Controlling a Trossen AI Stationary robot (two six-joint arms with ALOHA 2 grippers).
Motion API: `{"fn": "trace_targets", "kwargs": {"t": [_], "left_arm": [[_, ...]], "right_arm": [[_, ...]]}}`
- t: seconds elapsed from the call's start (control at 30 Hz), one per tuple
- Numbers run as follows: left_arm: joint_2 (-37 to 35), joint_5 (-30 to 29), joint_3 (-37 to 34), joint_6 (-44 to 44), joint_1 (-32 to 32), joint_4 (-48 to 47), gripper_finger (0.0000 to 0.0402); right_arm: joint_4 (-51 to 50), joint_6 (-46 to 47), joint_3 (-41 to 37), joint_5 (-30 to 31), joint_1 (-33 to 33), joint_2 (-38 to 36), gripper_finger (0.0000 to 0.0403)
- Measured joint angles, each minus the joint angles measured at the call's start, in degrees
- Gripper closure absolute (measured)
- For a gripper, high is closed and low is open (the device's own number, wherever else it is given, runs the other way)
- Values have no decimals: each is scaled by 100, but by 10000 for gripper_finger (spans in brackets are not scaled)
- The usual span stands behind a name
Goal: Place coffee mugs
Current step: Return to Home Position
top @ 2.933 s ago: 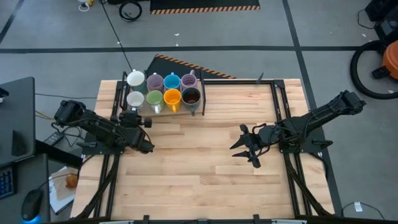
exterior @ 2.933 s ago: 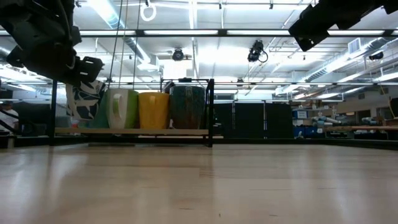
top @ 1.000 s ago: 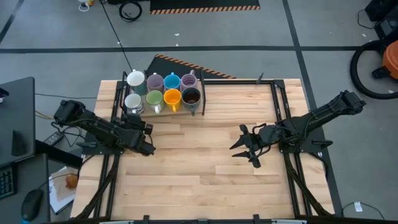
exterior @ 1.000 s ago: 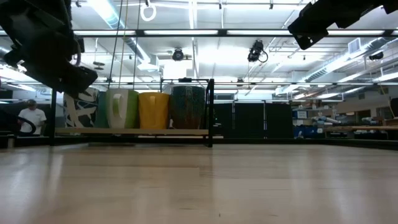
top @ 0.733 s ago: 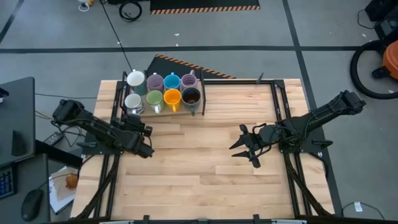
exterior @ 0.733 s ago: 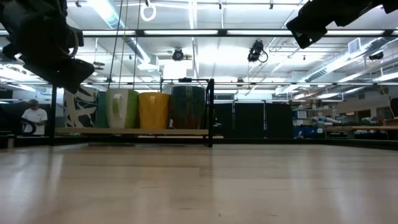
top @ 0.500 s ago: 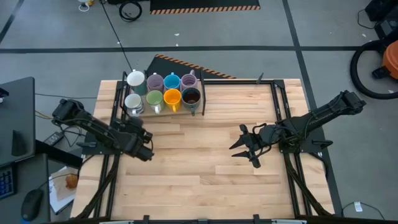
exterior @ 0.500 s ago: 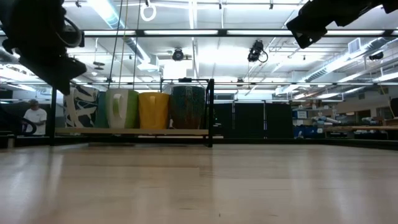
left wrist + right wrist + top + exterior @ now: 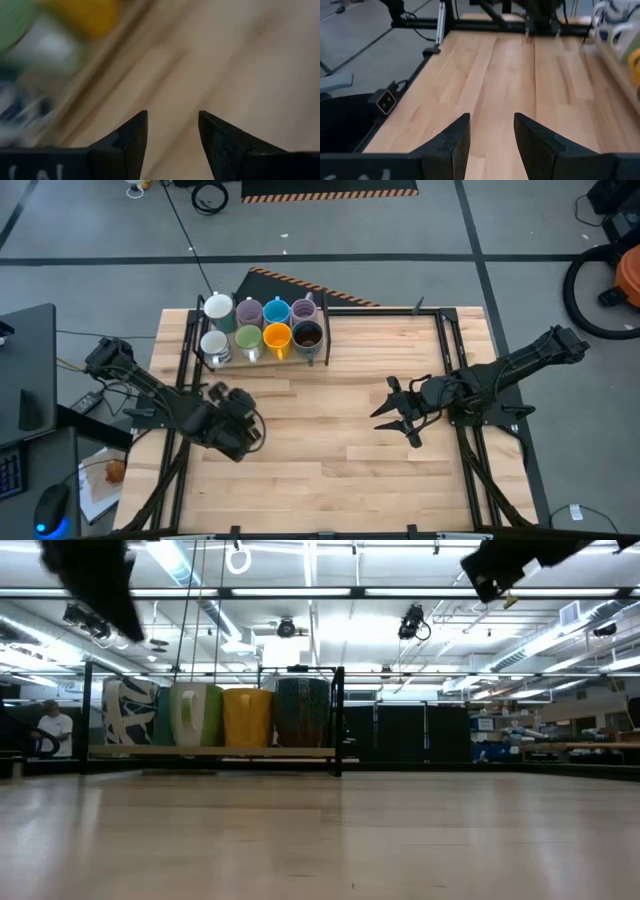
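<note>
Overhead, we find all eight coffee mugs [image 9: 277,312] packed in two rows of four on the shelf [image 9: 326,340] at the upper left of the surface [image 9: 330,470]. The left gripper [image 9: 243,436] hangs lower in the frame than the shelf, clear of it. The right gripper [image 9: 392,416] sits right of centre, well apart from the mugs, its fingers splayed and empty.

At table height, the front row shows left of centre: a blue-and-white patterned mug [image 9: 128,713], a green mug [image 9: 195,715], an orange mug [image 9: 247,717] and a dark green mug [image 9: 303,712], side by side. Both arms are only dark shapes at the top corners.

In the left wrist view, the fingers are released, with bare wood between them and blurred mug colours at the upper left.

In the right wrist view, the fingers are likewise parted on nothing, with mugs at the frame's right edge.

We judge the placing done and only the retreat left. The risk lies with the left arm, which runs near the shelf's front corner. A wide swing could clip the frame or the patterned mug, and the tight packing would pass any knock along.
</note>
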Motion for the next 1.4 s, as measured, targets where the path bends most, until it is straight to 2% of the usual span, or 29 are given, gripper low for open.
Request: {"fn": "trace_targets", "kwargs": {"t": [0.13, 0.3, 0.43, 0.53, 0.8, 1.07, 1.4], "left_arm": [[0, -96, 511, 1548, -172, 1284, 221], [-1, -261, 610, 3962, -226, 3575, 221], [-4, 264, 583, 4978, 119, 4498, 221], [-86, 696, 571, 5325, 481, 4565, 221], [-740, 1384, 412, 6207, 1164, 4812, 240], [-2036, 2042, -1292, 6444, 1770, 6144, 279], [-3833, 1917, -3182, 6479, 1963, 7036, 285]], "right_arm": [[-105, -249, 145, -161, 1, -136, 245], [-298, -564, 185, -489, -118, -453, 245], [-317, -689, 185, -986, -336, -864, 245], [-325, -702, 188, -1186, -477, -1251, 245], [-693, -791, 53, -1069, -617, -2193, 245], [-508, -898, -585, -694, -826, -3021, 245], [12, -1060, -1168, 51, -1077, -4002, 245]]}}
